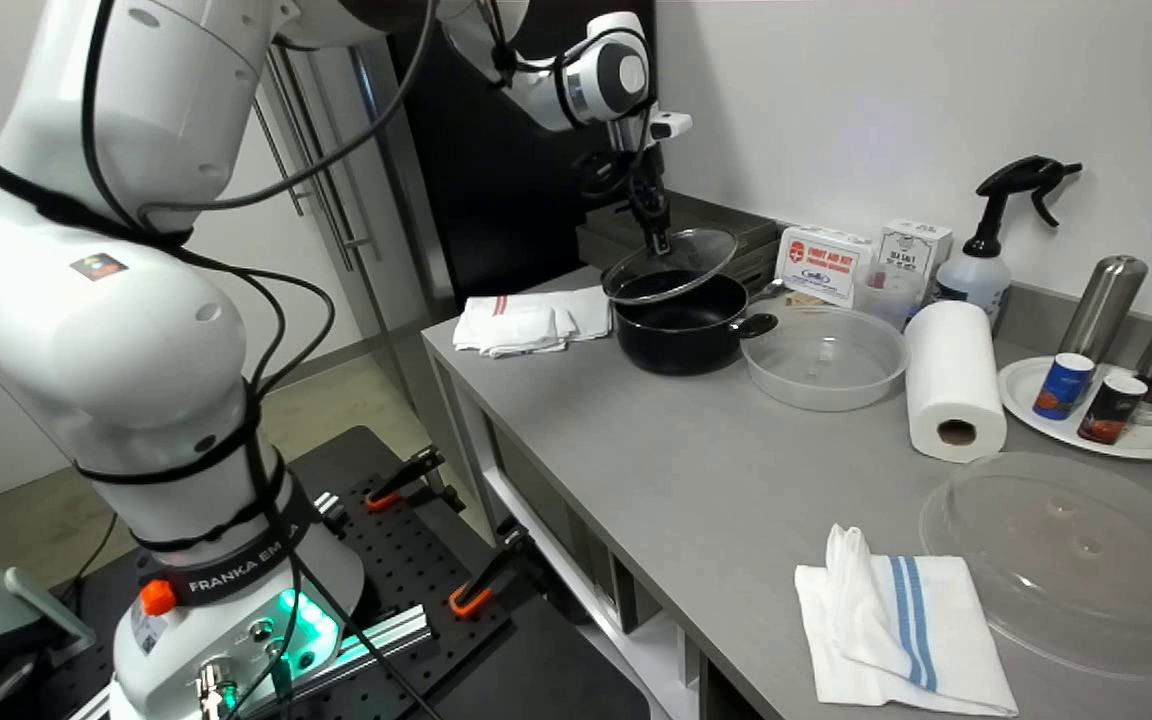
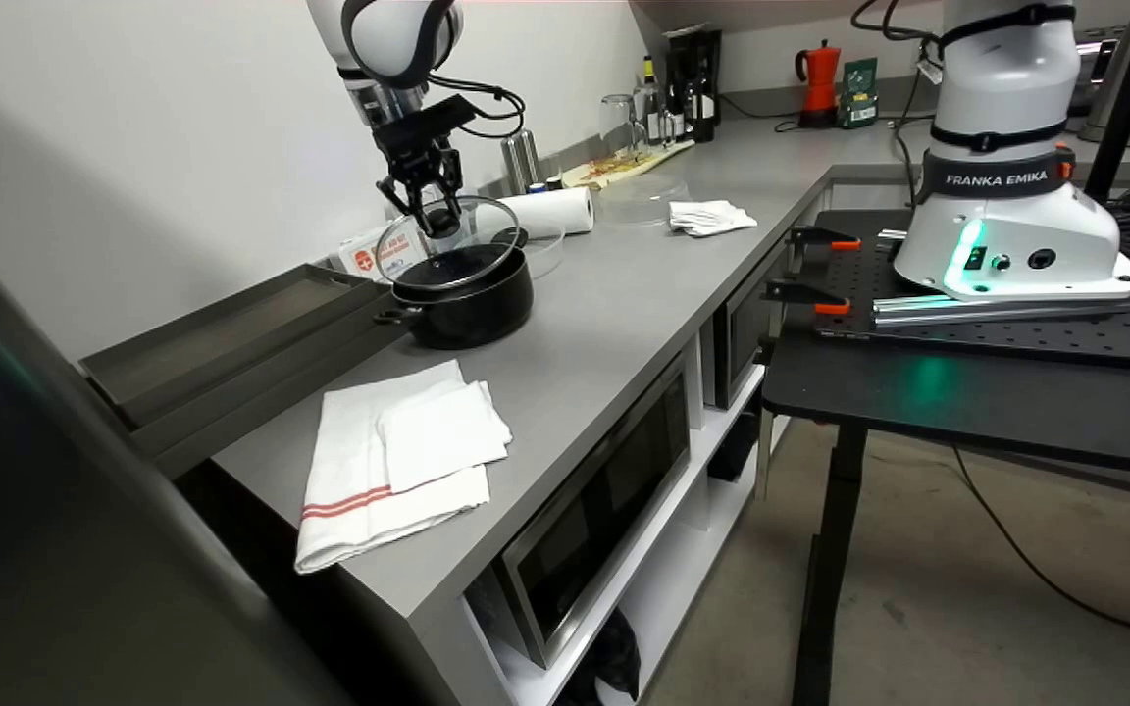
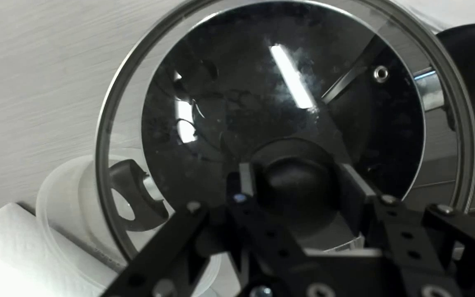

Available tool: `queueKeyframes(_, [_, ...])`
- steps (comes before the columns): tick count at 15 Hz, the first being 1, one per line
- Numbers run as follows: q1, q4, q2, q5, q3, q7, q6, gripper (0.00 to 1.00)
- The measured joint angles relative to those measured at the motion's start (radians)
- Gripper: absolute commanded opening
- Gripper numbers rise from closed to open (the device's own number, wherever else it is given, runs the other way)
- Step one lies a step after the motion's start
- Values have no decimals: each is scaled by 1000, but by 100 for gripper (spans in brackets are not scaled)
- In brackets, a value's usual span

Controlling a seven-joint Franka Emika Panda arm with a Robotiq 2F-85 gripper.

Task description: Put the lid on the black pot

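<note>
The clear glass lid [image 1: 688,258] hangs tilted over the black pot [image 1: 676,345] in both exterior views, its lower edge close to the pot's rim. I cannot tell whether the two touch. My gripper [image 2: 439,218] is shut on the lid's dark centre knob [image 3: 299,177], with one finger on either side of it in the wrist view. Through the glass lid [image 3: 258,119] the dark inside of the black pot shows there, with a handle at each side. The pot [image 2: 479,319] stands upright on the counter.
A clear round bowl [image 1: 821,370] stands close beside the pot's handle [image 1: 758,325]. Folded white towels [image 2: 408,441] lie on the pot's opposite side. Dark stacked trays [image 2: 231,333] and a first aid kit box [image 1: 821,262] are behind. A paper towel roll [image 1: 954,375] lies past the bowl.
</note>
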Motion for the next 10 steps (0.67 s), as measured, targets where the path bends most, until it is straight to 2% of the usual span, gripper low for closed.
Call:
queueKeyframes(4, [-27,136,96,19,-4,22,-81,25])
queueKeyframes(10, [-80,302,204,119,16,5,-171,25])
